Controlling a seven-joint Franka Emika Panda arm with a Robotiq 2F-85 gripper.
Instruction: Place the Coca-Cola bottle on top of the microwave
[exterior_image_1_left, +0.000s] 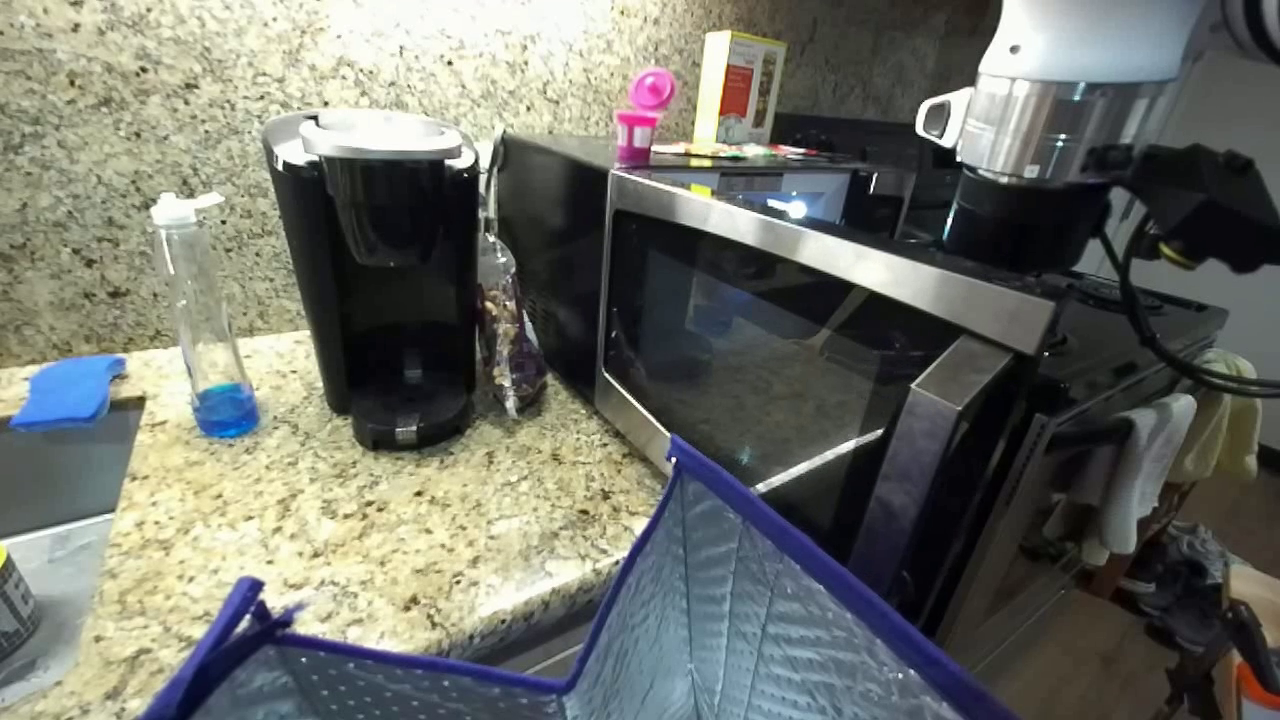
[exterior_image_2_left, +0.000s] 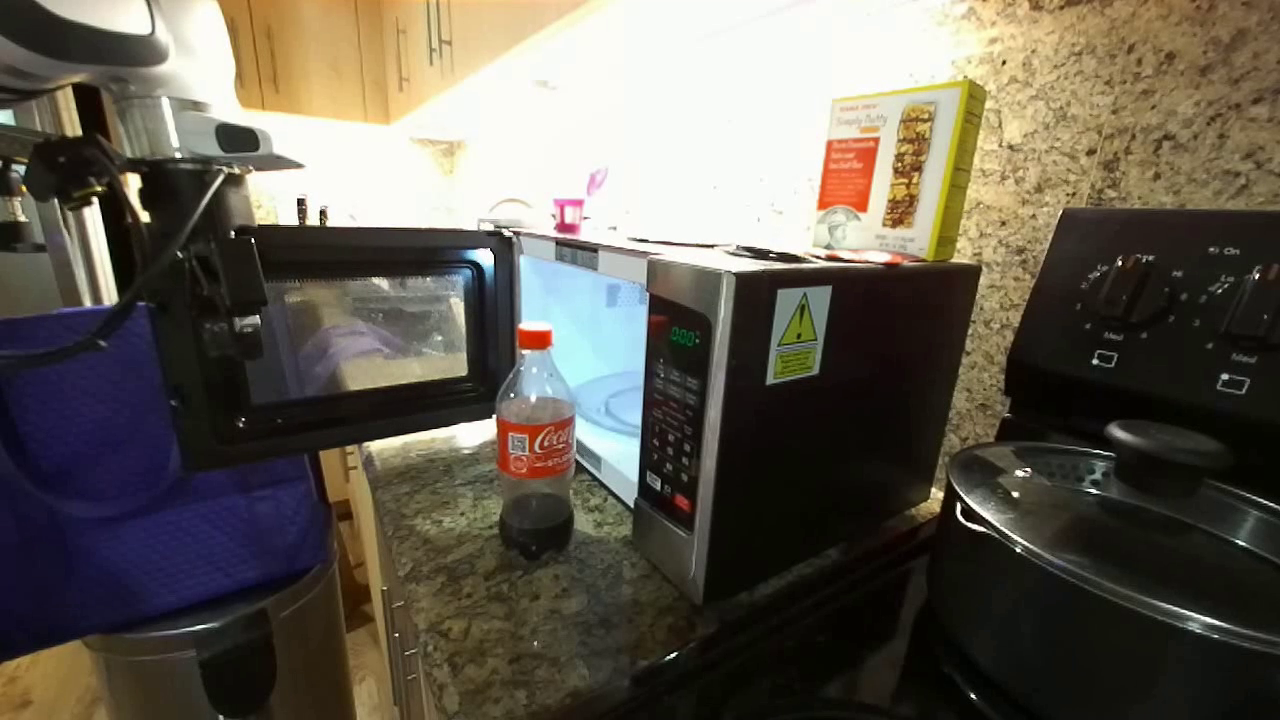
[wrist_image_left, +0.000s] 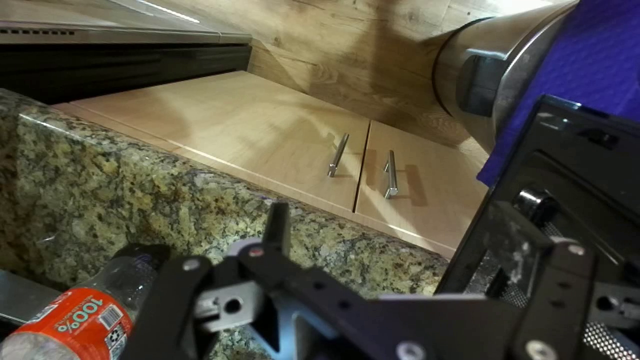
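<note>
The Coca-Cola bottle (exterior_image_2_left: 536, 450), with a red cap and label and dark cola low inside, stands upright on the counter before the microwave (exterior_image_2_left: 830, 430). It also shows at the lower left of the wrist view (wrist_image_left: 80, 317); the microwave hides it in an exterior view. The microwave (exterior_image_1_left: 560, 260) has its door (exterior_image_2_left: 370, 330) swung open. My gripper (exterior_image_2_left: 245, 325) hangs by the door's free end, apart from the bottle. In the wrist view the gripper (wrist_image_left: 400, 220) is open and empty, its right finger over the door's inner face; I cannot tell whether they touch.
A snack box (exterior_image_2_left: 890, 170) and a pink cup (exterior_image_2_left: 568, 215) stand on the microwave. A purple insulated bag (exterior_image_1_left: 800, 590) is close to the door, above a bin (exterior_image_2_left: 220, 650). A lidded pot (exterior_image_2_left: 1120, 550) is on the stove. A coffee maker (exterior_image_1_left: 390, 270) stands beside the microwave.
</note>
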